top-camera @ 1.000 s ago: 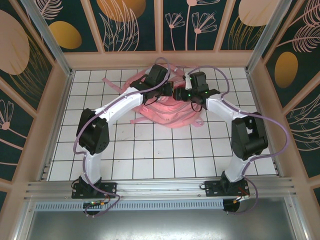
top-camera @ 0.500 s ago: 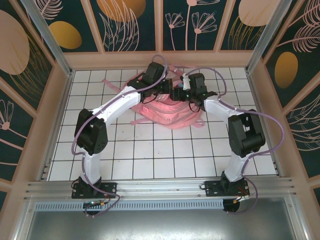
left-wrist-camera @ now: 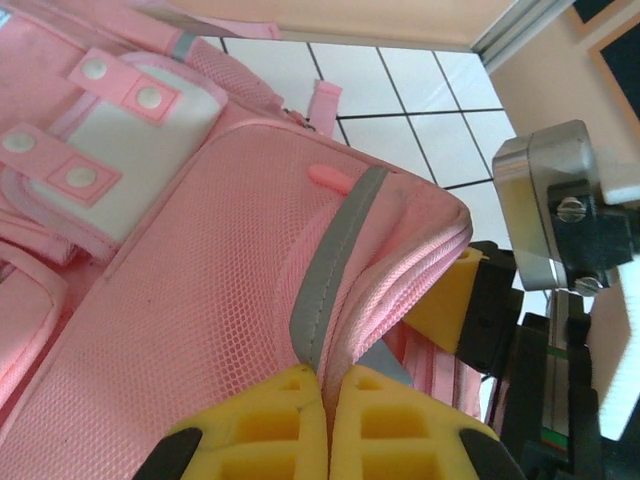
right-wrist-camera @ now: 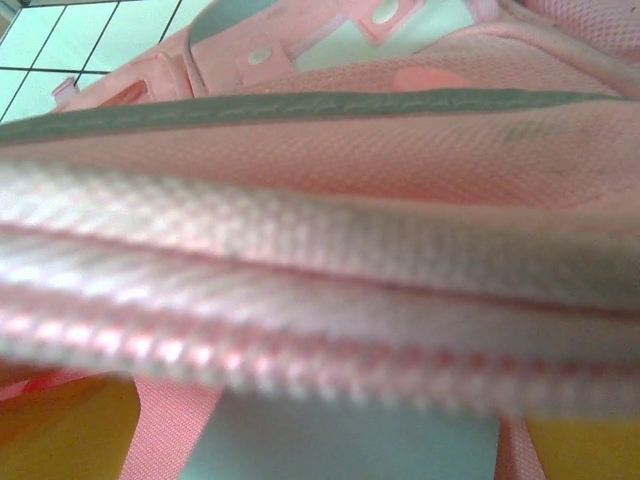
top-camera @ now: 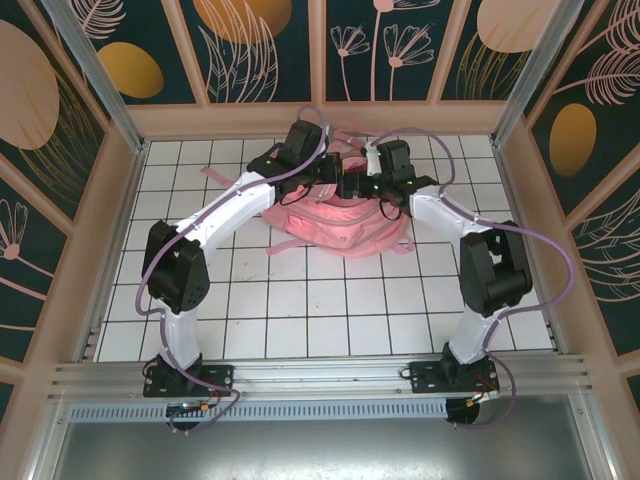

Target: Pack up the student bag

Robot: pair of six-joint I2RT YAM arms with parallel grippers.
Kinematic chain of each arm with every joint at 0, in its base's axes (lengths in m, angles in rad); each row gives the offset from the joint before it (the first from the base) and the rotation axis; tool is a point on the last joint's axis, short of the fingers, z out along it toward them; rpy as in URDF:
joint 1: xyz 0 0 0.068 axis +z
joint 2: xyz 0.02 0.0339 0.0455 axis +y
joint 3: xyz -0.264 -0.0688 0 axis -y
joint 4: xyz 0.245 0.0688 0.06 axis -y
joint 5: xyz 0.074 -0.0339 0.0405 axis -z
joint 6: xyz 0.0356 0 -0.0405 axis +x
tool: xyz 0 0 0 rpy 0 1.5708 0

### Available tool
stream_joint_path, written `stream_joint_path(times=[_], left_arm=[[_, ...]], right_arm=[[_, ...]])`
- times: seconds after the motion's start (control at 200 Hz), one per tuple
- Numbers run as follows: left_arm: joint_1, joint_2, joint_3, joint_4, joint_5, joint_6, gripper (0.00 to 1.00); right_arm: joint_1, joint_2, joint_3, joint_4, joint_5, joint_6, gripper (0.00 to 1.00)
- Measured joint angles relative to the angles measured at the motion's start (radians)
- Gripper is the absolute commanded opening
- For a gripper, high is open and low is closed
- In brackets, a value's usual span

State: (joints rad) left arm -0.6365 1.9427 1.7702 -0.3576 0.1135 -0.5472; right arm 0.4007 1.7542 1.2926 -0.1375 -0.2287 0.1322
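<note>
Student bag pinched at its edge

The pink bag lies at the far middle of the tiled table. The left gripper is clamped on its zip edge beside a grey stripe. The right gripper straddles that edge, jaws wide apart.
</note>
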Motion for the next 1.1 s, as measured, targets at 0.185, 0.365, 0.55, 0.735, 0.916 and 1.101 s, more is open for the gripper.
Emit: stream_joint_path(times=[0.185, 0.365, 0.55, 0.735, 0.916, 1.101], left_arm=[[-0.011, -0.009, -0.021, 0.023, 0.022, -0.008, 0.0], [-0.016, -0.009, -0.071, 0.062, 0.055, -0.024, 0.0], [-0.016, -0.009, -0.123, 0.131, 0.104, -0.067, 0.3], [-0.017, -0.01, -0.219, 0.25, 0.189, -0.139, 0.77], [-0.017, -0.076, -0.312, 0.27, 0.169, -0.153, 0.99], [-0.01, -0.233, -0.378, 0.272, 0.02, -0.129, 0.99]], right_arm=[[-0.021, -0.156, -0.098, -0.008, 0.006, 0.016, 0.89], [-0.097, -0.273, -0.19, 0.014, -0.061, 0.065, 0.82], [-0.147, -0.317, -0.285, 0.022, -0.087, 0.106, 0.78], [-0.158, -0.362, -0.325, 0.014, -0.088, 0.149, 0.99], [-0.215, -0.396, -0.331, 0.024, -0.095, 0.225, 0.97], [-0.145, -0.394, -0.322, -0.019, -0.035, 0.272, 0.81]])
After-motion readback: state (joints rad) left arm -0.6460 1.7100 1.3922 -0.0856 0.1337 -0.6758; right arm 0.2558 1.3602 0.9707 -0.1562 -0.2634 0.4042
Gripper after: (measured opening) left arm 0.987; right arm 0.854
